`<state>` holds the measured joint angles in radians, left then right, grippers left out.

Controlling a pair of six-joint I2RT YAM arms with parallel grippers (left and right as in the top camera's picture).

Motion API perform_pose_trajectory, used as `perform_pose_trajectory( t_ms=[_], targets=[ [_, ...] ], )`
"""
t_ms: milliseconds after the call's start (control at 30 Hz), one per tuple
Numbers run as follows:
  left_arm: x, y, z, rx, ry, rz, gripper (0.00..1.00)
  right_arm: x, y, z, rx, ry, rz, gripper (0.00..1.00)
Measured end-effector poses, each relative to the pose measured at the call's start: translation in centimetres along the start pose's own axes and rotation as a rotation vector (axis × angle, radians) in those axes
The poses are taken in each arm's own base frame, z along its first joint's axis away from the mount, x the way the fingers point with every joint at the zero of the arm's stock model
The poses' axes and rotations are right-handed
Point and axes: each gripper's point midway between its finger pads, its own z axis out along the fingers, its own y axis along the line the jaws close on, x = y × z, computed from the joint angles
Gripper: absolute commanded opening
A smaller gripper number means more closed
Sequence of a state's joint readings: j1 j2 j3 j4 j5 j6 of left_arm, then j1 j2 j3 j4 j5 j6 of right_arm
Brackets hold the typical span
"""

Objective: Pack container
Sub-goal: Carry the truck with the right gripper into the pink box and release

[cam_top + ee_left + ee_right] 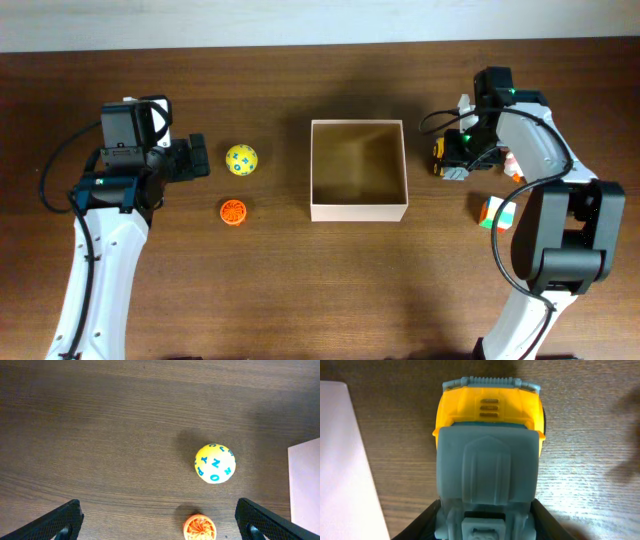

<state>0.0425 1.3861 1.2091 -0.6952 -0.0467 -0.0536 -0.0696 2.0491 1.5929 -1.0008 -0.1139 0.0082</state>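
Container (358, 211) sits empty beside the right hand (452, 160), which pinches the truck (490, 410). Lift clear of its wall before releasing inside. Left hand (198, 158) spread, empty.

Round yellow ball (215, 463): blue letters.
Small ribbed disc toy (200, 527): orange.
Plastic toy truck (489, 455): yellow cab, grey-blue body.
Square cardboard box (358, 212): white outside, tan inside.

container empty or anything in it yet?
Empty: overhead shows only bare tan floor in the container. Yellow ball, orange toy and toy truck all lie outside it.
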Motion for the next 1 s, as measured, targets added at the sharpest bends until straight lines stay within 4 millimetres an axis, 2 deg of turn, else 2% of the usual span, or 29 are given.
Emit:
perform_pose_trajectory(
  t_ms=[67, 200, 300, 400, 500, 600, 700, 833, 1000],
  targets=[
    [0.0, -0.1, 0.0, 0.003, 0.0, 0.0, 0.99, 0.0, 0.2, -1.0, 0.0, -0.005, 0.011, 0.36],
    [0.0, -0.1, 0.0, 0.006, 0.0, 0.0, 0.99, -0.4, 1.6, -5.6, -0.005, -0.068, 0.012, 0.33],
    [0.0, -0.1, 0.0, 0.006, 0.001, 0.0, 0.99, -0.6, 4.3, -10.5, -0.021, -0.163, -0.024, 0.28],
    [0.0, -0.1, 0.0, 0.006, 0.0, 0.0, 0.99, 0.5, 8.3, -15.0, -0.056, -0.251, -0.087, 0.26],
    [0.0, -0.1, 0.0, 0.006, 0.0, 0.0, 0.99, 2.4, 12.2, -17.2, -0.094, -0.28, -0.147, 0.26],
    [0.0, -0.1, 0.0, 0.006, 0.0, 0.0, 0.99, 3.9, 15.2, -17.1, -0.111, -0.259, -0.18, 0.26],
    [0.0, -0.1, 0.0, 0.006, 0.0, 0.0, 0.99, 4.2, 17.1, -15.5, -0.098, -0.242, -0.182, 0.26],
    [0.0, -0.1, 0.0, 0.006, 0.0, 0.0, 0.99, 4.1, 18.7, -11.9, -0.061, -0.207, -0.166, 0.27],
    [0.0, -0.1, 0.0, 0.006, 0.001, 0.0, 0.99, 3.5, 18.7, -6.6, 0.01, -0.151, -0.133, 0.28]
  ],
)
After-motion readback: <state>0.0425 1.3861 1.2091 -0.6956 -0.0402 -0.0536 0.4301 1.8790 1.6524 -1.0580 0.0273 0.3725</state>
